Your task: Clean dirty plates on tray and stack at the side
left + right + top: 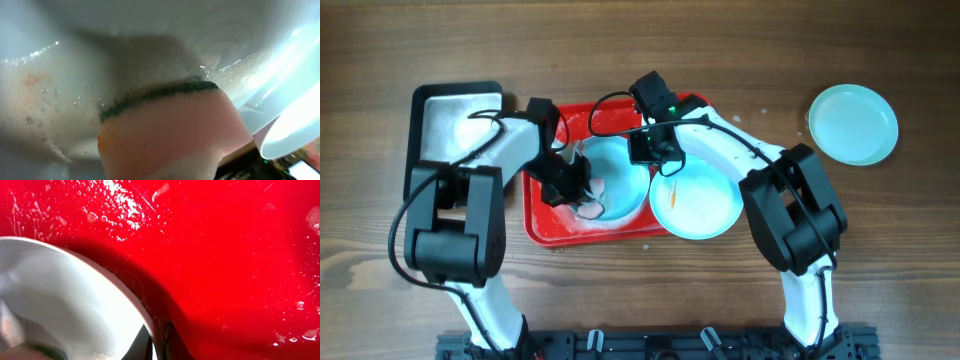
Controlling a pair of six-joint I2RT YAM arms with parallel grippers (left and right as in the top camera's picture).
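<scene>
One round pale-blue plate [853, 123] is lying aside clean, while the left jaws are pinching a pink sponge [170, 135] onto a second plate [625, 172] beneath them on the red plastic tray [535, 225], right jaws pinching its rim, a smeared third plate [705, 205] waiting beside.

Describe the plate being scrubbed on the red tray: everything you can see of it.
The plate is round, shallow and pale blue, glossy like plastic. It sits in the red tray, wet and sudsy, with a faint orange smear inside. The left gripper presses a pink sponge with a green scouring face against its inside. The right gripper has its jaws shut on the rim, which shadows the tray.
</scene>
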